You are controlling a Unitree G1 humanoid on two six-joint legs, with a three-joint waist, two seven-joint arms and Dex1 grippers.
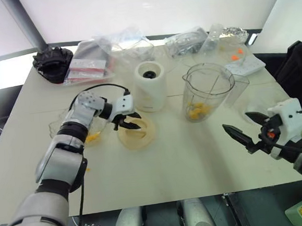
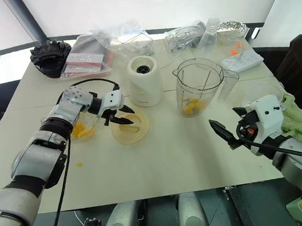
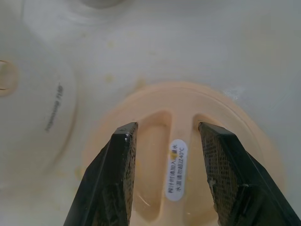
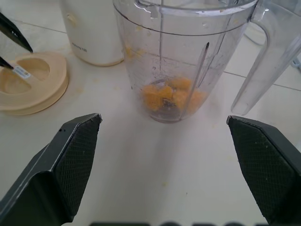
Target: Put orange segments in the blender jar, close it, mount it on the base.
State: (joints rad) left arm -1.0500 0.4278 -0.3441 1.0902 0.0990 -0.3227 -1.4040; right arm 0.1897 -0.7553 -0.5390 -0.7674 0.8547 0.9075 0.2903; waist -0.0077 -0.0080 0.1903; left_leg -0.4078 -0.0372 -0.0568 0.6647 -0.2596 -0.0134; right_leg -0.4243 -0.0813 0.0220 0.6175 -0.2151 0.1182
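The flat cream lid (image 3: 188,155) looks light, stiff and smooth — best pinched by its raised middle bar, which the left gripper (image 1: 128,122) straddles, fingers spread either side — the right gripper (image 1: 246,128) gapes wide.

blender jar (image 4: 188,61) rim cut off in right wrist view, lid (image 3: 188,155) label unreadable
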